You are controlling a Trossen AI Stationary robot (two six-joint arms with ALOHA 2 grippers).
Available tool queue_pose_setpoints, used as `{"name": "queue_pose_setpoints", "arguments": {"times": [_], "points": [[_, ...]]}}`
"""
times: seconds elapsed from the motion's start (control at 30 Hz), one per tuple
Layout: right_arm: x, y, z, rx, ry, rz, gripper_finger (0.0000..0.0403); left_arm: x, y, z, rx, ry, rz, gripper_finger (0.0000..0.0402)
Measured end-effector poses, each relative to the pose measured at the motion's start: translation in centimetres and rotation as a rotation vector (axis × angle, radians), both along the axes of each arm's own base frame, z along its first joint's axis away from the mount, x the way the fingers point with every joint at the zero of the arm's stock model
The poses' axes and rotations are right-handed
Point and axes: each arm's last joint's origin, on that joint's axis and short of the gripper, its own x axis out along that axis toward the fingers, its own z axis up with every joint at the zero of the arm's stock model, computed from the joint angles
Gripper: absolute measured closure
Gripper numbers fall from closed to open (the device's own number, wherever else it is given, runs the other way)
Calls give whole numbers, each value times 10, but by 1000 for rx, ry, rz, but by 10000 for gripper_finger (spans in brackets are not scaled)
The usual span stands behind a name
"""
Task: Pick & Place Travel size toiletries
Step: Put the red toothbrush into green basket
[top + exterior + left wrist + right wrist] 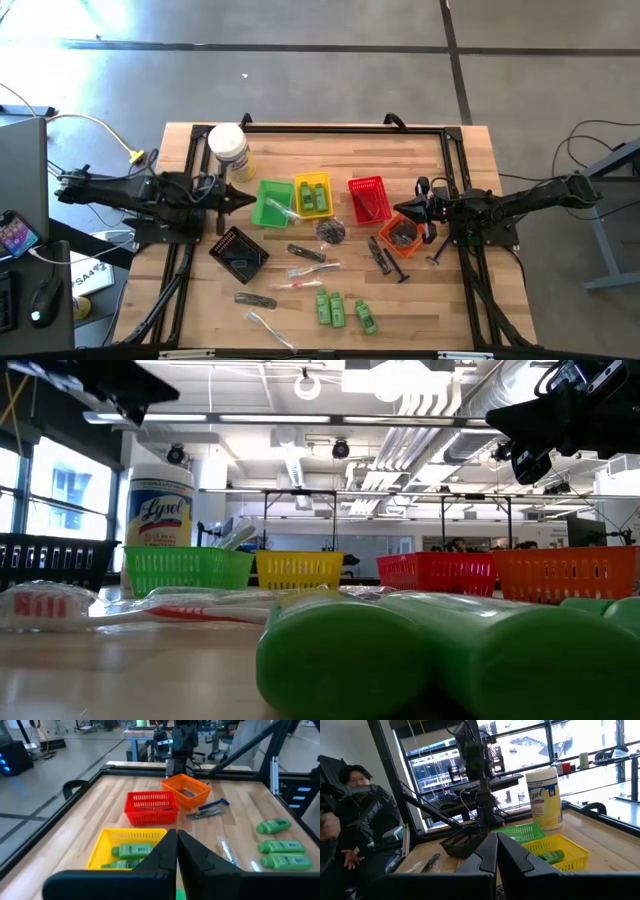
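Note:
Several travel size toiletries lie loose on the wooden table's near half: green bottles [335,308], black razor-like sticks [380,255], clear-wrapped sticks [312,270] and a dark round piece [331,232]. More green bottles [131,851] lie in the yellow basket [313,195]. My left gripper [250,198] is shut and holds nothing. It points level toward the table's right, just left of the green basket [272,203]. My right gripper [422,205] is shut with nothing in it, beside the orange basket [402,232].
A red basket [368,198] stands between the yellow and orange ones, and a black basket [238,253] sits near the left. A large white jar [228,150] stands at the far left. A black frame rims the table. A person [355,810] sits beyond the left side.

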Motion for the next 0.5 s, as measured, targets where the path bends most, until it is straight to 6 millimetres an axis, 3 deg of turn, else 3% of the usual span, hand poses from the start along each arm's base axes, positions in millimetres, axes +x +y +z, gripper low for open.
{"name": "queue_pose_setpoints", "arguments": {"times": [0.37,0.5], "points": [[0,0,-2,-2,23,-8,401,8,-5,-55,-5,8,-29,401],[0,0,-3,-3,29,-5,401,9,-5,-66,-13,-26,-24,401]]}}
